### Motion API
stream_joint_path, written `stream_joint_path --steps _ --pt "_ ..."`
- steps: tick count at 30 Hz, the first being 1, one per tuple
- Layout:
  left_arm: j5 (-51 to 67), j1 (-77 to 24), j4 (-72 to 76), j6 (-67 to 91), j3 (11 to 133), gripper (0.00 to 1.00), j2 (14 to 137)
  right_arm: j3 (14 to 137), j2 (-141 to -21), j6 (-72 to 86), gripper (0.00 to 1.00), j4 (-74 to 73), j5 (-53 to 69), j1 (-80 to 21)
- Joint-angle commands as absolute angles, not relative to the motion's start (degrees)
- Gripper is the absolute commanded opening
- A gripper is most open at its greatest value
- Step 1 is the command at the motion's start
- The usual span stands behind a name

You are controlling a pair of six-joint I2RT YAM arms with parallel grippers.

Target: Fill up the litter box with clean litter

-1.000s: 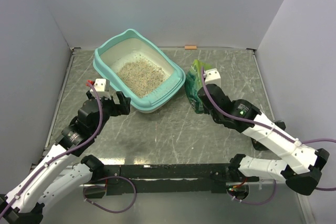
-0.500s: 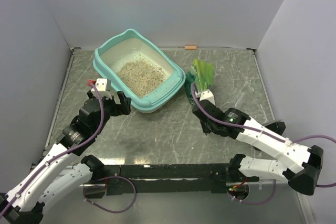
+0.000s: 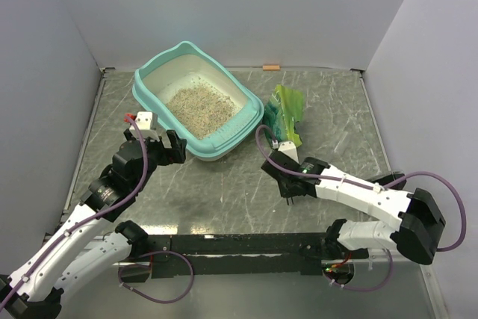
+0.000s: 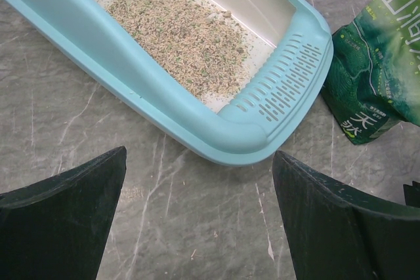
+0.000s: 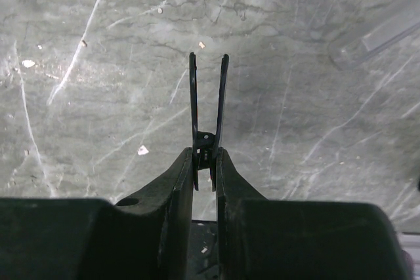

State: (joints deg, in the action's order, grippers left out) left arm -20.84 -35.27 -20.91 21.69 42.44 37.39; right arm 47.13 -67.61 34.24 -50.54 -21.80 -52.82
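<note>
A: Top cam: litter box (image 3: 224, 138) sits left of centre on the table (image 3: 224, 192). Clean litter (image 3: 198, 102) makes a patch mid-floor, bare white round it. Green pouch (image 3: 287, 113) lies just beside the box.
B: L gripper (image 3: 168, 149)?
A: Wide open, empty, near the box's front wall. R gripper (image 3: 287, 184): tips unreadable from up here.
B: L wrist cam?
A: Box corner w/ litter. Pouch cut off at the frame edge, mouth not visible.
B: R wrist?
A: Jaws nearly closed, pinching a black clip (image 5: 205, 140) over bare table.
B: Prob. parking it. Go low and release well clear of box and pouch.
</note>
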Motion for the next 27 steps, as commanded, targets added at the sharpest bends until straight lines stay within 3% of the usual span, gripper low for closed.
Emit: stream_joint_path --steps 1,4,5,14,21,27 --pt "-20.0 -35.1 -20.0 20.8 44.1 0.97 37.2 44.7 -68.3 38.4 0.00 -48.3 -23.2 -52.4" --pt "-20.0 -35.1 -20.0 20.7 44.3 0.97 37.3 42.6 -67.9 41.3 0.08 -47.6 -23.9 -52.3" --pt "-19.8 -35.1 -20.0 20.7 44.1 0.97 37.4 42.0 -67.2 41.8 0.21 -47.2 -24.0 -52.2" --pt "-19.2 -35.1 -20.0 20.7 44.3 0.97 37.6 44.5 -64.4 42.5 0.61 -50.3 -24.2 -52.2" --pt "-19.1 -35.1 -20.1 20.7 44.2 0.97 37.7 60.3 -60.6 36.3 0.71 -55.7 -28.5 -51.9" --pt "-18.9 -35.1 -20.1 20.7 44.2 0.97 37.7 76.4 -67.7 27.8 0.74 -56.5 -32.2 -47.1"
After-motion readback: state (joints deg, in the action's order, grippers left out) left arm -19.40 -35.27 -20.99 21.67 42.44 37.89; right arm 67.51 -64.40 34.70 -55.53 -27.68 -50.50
